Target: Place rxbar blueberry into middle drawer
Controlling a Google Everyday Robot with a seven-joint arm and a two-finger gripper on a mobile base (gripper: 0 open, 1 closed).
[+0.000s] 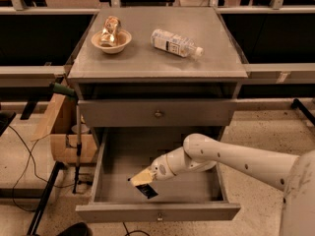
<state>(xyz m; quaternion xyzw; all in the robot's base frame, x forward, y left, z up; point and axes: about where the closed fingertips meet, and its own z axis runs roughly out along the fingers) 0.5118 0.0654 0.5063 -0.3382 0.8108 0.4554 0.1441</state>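
Speckled floor [268,127] surrounds a grey metal cabinet [157,65] whose wide grey middle drawer [197,212] stands pulled open beneath a shut drawer [118,113]. A white robot arm [236,159] reaches inside, its gripper [141,178] low near the front left. The small dark navy rxbar blueberry [147,191] lies tilted at the gripper's tip, inside the drawer; whether it is clamped cannot be told. On top sit a shiny gold can [110,27] in a pale bowl [112,48] and a clear plastic bottle [174,42] on its side.

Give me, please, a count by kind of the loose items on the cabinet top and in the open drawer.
Bowl: 1
Can: 1, gold, in the bowl
Bottle: 1
Bar: 1, the rxbar blueberry, in the middle drawer at the gripper
Total: 4
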